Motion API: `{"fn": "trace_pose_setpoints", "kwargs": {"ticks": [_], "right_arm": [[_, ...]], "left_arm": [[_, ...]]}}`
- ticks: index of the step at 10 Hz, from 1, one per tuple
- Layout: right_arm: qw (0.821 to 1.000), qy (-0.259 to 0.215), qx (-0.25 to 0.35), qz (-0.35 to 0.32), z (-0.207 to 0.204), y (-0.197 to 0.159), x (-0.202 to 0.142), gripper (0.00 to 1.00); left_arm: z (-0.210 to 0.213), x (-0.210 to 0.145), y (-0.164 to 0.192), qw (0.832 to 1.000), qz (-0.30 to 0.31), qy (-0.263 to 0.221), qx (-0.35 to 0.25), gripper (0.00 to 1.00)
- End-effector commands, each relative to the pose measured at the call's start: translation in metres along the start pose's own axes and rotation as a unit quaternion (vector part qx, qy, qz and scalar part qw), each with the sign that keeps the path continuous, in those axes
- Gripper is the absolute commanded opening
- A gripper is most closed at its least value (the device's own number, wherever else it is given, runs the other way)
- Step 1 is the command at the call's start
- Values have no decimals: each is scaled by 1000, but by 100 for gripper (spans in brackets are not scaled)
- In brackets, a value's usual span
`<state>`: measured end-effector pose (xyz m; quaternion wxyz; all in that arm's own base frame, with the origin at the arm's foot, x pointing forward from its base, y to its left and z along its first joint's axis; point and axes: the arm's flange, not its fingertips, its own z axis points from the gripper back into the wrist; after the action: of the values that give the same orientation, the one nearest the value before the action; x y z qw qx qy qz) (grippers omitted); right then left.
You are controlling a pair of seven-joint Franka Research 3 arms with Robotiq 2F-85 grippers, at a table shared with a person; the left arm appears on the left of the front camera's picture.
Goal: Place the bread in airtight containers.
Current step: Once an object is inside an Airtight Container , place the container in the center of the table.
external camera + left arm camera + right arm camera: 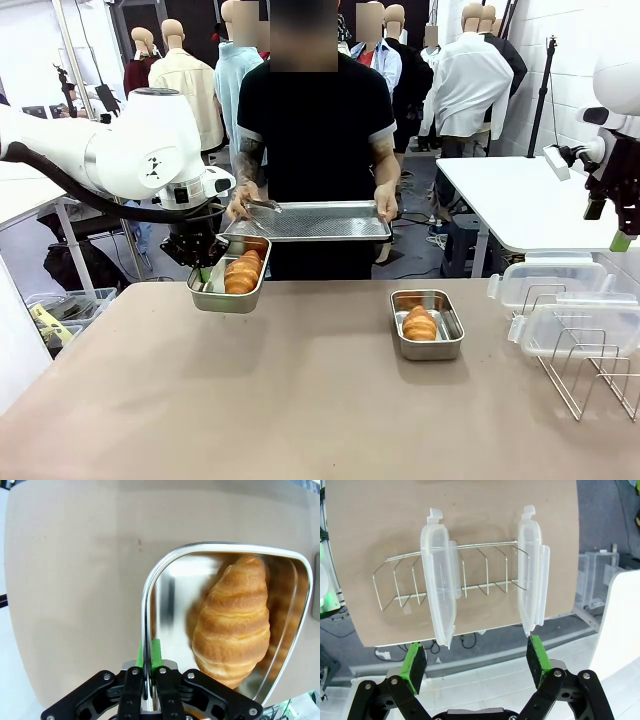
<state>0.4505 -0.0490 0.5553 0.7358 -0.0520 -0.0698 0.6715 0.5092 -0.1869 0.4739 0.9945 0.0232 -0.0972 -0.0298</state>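
My left gripper (205, 270) is shut on the rim of a steel airtight container (229, 288) at the far left of the table, and the pan looks raised a little off the surface. One golden bread roll (243, 272) lies inside it. In the left wrist view the fingers (156, 652) pinch the container's thin wall (148, 595), with the bread (232, 620) to the right of it. A second airtight container (447, 343) sits right of centre with another bread roll (419, 323) in it. My right gripper (477, 662) stands open, high above the table's right edge.
A person at the far side holds a perforated steel tray (310, 222) and tongs (262, 205). Two clear plastic lids (440, 580) (532, 575) stand in a wire rack (480, 587) at the table's right end, also seen as lids (555, 282) and rack (590, 372).
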Motion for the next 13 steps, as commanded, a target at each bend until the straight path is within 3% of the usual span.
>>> {"fn": "trace_pose_setpoints", "kwargs": {"ticks": [1, 4, 9, 13], "right_arm": [[1000, -8, -5, 5, -1, -2, 0, 100], [1000, -8, -5, 5, -1, -2, 0, 100], [1000, -8, -5, 5, -1, -2, 0, 100], [1000, -8, -5, 5, -1, -2, 0, 100]], "left_arm": [[4, 0, 1, 1000, -1, -9, -2, 0], [-16, -2, 17, 1000, -5, -1, -12, 0], [-105, -3, 65, 1000, -3, 4, -12, 0], [-149, 3, 74, 999, 8, 15, -27, 0]]}}
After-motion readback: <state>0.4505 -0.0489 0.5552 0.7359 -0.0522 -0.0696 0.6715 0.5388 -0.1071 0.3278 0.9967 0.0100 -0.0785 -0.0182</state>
